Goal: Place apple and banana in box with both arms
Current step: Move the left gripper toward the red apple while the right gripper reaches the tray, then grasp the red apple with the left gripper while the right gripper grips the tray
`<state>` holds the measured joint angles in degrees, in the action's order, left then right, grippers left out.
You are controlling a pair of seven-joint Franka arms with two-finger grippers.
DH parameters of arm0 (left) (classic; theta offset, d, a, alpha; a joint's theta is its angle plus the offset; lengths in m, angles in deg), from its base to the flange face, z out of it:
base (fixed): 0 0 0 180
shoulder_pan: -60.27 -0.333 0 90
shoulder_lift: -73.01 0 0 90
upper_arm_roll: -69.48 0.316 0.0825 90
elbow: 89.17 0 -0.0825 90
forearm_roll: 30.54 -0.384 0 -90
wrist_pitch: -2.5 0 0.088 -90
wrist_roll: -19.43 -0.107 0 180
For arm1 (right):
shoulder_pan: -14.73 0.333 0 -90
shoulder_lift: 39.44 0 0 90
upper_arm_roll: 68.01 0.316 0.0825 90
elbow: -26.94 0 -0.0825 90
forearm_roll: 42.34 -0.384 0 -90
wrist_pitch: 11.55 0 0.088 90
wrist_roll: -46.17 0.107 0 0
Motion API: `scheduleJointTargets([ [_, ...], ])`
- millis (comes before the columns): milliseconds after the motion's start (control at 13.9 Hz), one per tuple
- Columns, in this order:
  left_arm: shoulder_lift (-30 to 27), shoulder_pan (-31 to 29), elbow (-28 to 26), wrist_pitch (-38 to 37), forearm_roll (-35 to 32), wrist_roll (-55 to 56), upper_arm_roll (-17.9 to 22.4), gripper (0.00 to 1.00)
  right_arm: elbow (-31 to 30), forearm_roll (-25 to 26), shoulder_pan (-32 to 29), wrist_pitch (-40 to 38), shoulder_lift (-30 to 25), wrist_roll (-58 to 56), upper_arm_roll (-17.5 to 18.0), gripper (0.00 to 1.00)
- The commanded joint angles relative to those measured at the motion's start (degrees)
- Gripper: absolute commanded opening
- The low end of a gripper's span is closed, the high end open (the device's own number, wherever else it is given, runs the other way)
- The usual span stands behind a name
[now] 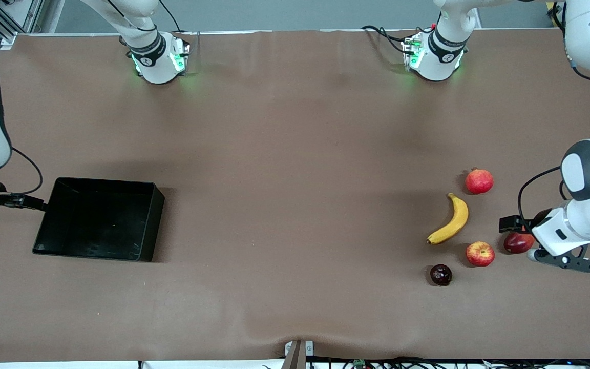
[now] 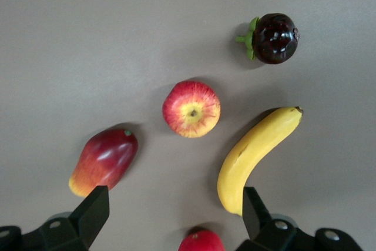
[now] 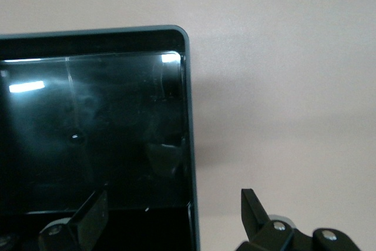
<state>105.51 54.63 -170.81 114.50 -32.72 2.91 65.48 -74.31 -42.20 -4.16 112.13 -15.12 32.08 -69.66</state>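
Box sits empty at the right arm's end, the right gripper spread over its rim. Banana and apple lie untouched near the left gripper, fingers wide above them. Reaching has barely started; next, lower onto a fruit

glossy black plastic box, matt brown table
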Motion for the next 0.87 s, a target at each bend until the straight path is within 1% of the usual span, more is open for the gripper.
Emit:
scheduleJointTargets([
  [0, 1.8, 0.2, 1.8, 2.7, 1.3, -2.5, 0.1, 1.0, -2.1, -0.3, -1.3, 4.9, 2.6, -2.4, 0.9, 1.0],
  [144, 3.8, -0.1, 1.9, 5.9, 1.4, -6.1, 0.1, 1.0, -2.1, -0.3, -1.8, 6.7, 5.5, -3.5, 0.9, 1.0],
  [433, 7.0, 0.1, 1.9, 10.0, 1.8, -5.8, 0.1, 1.0, -2.0, -0.3, -1.9, 9.6, 9.8, -5.0, 0.9, 1.0],
  [505, 7.7, 0.1, 1.9, 11.3, 2.5, -5.7, 0.1, 1.0, -1.9, -0.3, -1.9, 9.6, 10.2, -5.5, 0.9, 0.95],
  [577, 8.6, 0.1, 1.9, 12.2, 4.3, -5.7, 0.1, 1.0, -1.9, -0.3, -1.8, 9.6, 10.2, -6.3, 0.9, 0.6],
  [649, 9.3, 0.1, 1.8, 12.3, 5.6, -6.1, 0.1, 1.0, -1.8, -0.3, -1.9, 9.6, 10.2, -7.8, 0.9, 0.23],
  [721, 9.9, 0.2, 1.8, 12.4, 5.8, -6.1, 0.1, 1.0, -1.7, -0.4, -1.9, 9.6, 10.2, -7.9, 0.9, 0.0],
  [793, 10.2, 0.3, 1.7, 12.4, 5.8, -5.8, 0.1, 1.0, -1.6, -0.4, -1.8, 9.5, 10.2, -7.9, 0.9, 0.0],
])
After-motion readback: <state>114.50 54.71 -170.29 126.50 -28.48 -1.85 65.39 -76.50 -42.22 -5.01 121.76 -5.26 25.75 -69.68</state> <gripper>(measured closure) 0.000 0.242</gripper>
